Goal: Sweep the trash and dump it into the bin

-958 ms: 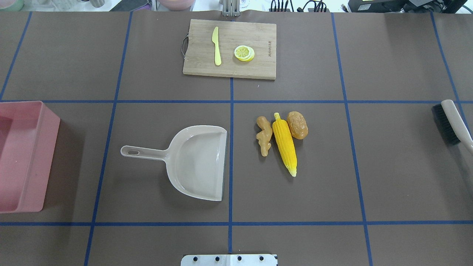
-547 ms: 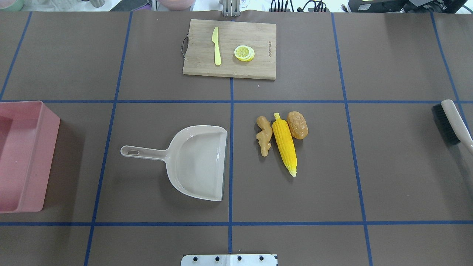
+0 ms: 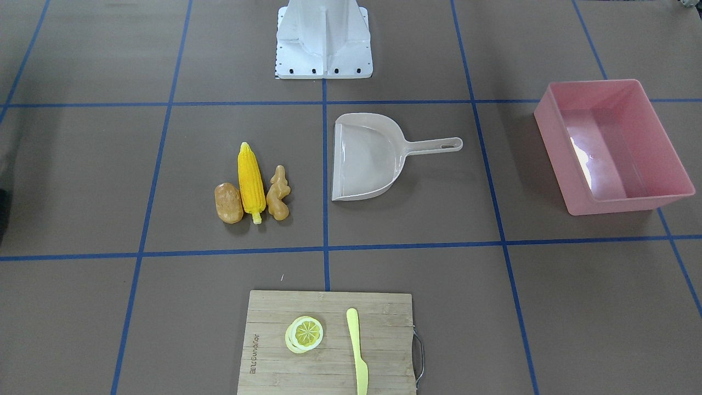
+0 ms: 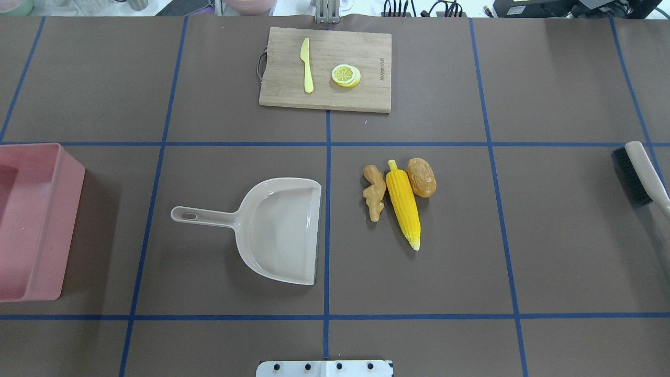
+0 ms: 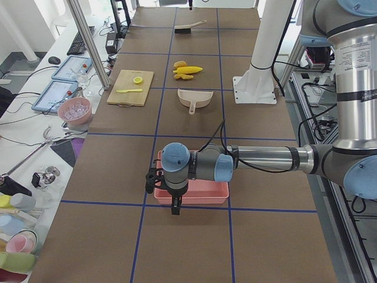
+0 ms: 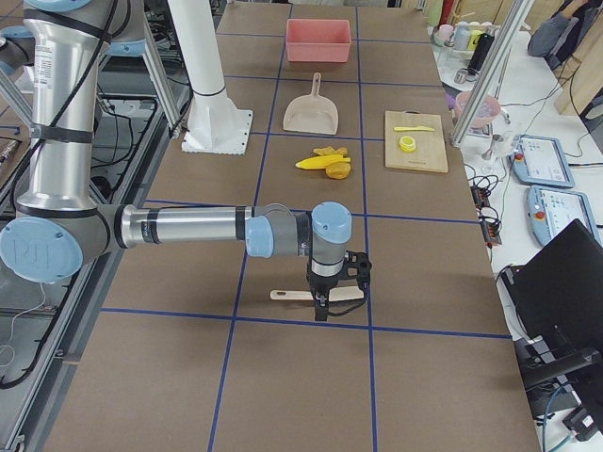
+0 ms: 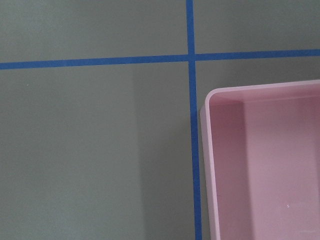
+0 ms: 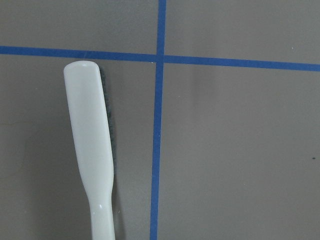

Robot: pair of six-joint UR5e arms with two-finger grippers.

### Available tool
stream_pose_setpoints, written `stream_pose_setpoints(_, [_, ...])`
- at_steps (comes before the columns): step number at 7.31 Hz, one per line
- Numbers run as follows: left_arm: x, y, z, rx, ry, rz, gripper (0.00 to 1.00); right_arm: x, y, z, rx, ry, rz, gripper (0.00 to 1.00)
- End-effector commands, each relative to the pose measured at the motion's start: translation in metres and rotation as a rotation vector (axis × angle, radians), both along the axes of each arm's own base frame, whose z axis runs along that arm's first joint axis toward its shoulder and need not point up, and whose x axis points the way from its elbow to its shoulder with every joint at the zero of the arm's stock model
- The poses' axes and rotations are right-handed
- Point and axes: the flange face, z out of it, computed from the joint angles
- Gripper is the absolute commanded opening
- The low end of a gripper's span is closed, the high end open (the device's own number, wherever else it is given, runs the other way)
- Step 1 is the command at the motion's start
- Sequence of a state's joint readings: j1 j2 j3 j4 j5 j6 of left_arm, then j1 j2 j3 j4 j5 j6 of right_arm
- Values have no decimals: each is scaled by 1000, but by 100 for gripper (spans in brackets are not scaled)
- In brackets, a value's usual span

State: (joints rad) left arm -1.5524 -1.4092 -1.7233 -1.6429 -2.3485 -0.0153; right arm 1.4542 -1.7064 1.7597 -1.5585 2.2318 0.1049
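Observation:
The trash lies together right of centre: a yellow corn cob (image 4: 403, 204), a brown potato (image 4: 422, 177) and a tan ginger root (image 4: 374, 192). The beige dustpan (image 4: 282, 230) lies left of them, mouth facing them. The pink bin (image 4: 70, 220) stands at the left edge. The brush (image 4: 638, 175) lies at the right edge. My left gripper (image 5: 175, 207) hangs over the bin's end (image 5: 194, 197); I cannot tell whether it is open or shut. My right gripper (image 6: 321, 306) hangs over the brush (image 6: 301, 295); I cannot tell its state either. The wrist views show no fingers.
A wooden cutting board (image 4: 325, 69) at the far side carries a pale yellow knife (image 4: 306, 65) and a lemon slice (image 4: 345, 75). The robot's white base (image 3: 323, 38) stands at the near edge. Blue tape lines grid the brown table.

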Motion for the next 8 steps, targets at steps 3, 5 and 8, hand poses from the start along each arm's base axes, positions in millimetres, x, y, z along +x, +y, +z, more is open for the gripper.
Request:
stream_pose_setpoints(3, [0, 0, 2, -5, 0, 0, 99, -3, -3, -12, 21, -33, -6, 100])
stream_pose_setpoints(5, [1, 1, 3, -8, 0, 1, 99, -11, -2, 0, -13, -42, -16, 100])
stream_pose_setpoints(8, [1, 1, 4, -9, 0, 1, 99, -18, 13, 20, -55, -36, -37, 100])
